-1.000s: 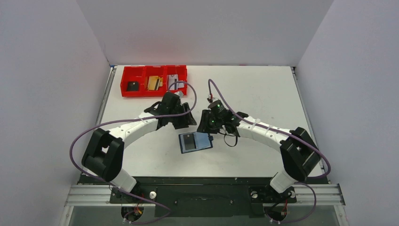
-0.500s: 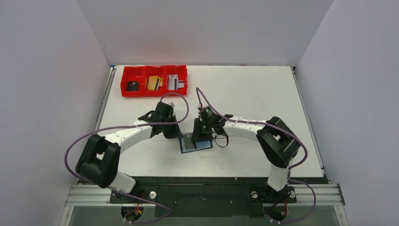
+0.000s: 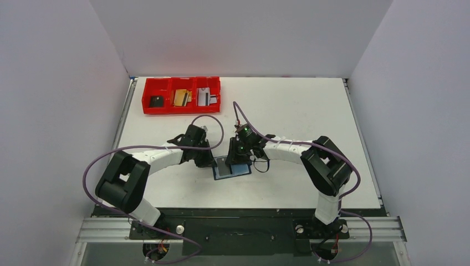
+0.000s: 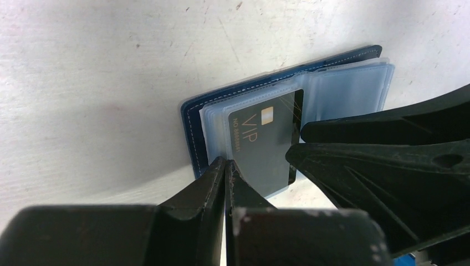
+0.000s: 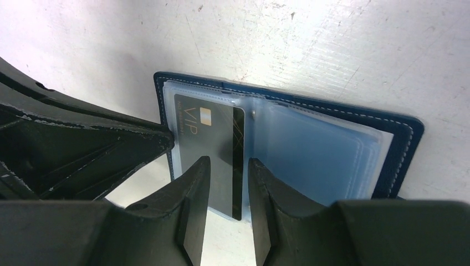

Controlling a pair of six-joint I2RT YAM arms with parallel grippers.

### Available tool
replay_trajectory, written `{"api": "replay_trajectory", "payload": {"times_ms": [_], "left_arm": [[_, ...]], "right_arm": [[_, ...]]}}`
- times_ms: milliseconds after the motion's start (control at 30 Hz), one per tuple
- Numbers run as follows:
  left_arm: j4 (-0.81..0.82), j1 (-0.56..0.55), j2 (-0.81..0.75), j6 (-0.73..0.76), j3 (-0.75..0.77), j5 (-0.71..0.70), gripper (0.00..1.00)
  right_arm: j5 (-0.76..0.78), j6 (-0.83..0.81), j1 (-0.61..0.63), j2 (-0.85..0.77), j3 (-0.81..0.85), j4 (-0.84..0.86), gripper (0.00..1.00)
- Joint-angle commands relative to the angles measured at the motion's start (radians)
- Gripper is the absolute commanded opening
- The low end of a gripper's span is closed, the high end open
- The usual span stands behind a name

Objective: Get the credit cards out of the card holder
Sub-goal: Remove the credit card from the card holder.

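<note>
Over the open dark-blue card holder (image 5: 316,149), the left gripper (image 4: 226,163) is shut and the open right gripper (image 5: 228,163) must pinch the flat black card (image 5: 213,136)

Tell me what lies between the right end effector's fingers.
An edge of the black card, tucked in the open card holder, sits in the gap of the right end effector, shown in the right wrist view.

The navy-blue bifold card holder (image 5: 403,145) has a matt, leather-like cover and glossy clear plastic sleeves (image 5: 316,155). The black card (image 5: 213,147) shines. The white tabletop (image 4: 100,66) looks matt and scuffed.
</note>
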Motion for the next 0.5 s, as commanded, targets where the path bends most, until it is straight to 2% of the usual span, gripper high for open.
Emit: {"api": "replay_trajectory", "payload": {"times_ms": [0,267,467], "left_arm": [[0.068,-0.014,0.026,-0.009,-0.006,0.006,0.0],[-0.012,-0.034,0.056,-0.018,0.019,-0.064,0.0],[-0.044,-0.053,0.079,-0.018,0.037,-0.095,0.0]], "right_arm": [[-0.006,0.01,-0.009,0.005,-0.014,0.054,0.28],[-0.043,0.037,-0.037,0.003,-0.063,0.117,0.25],[-0.121,0.092,-0.085,-0.012,-0.141,0.254,0.24]]}}
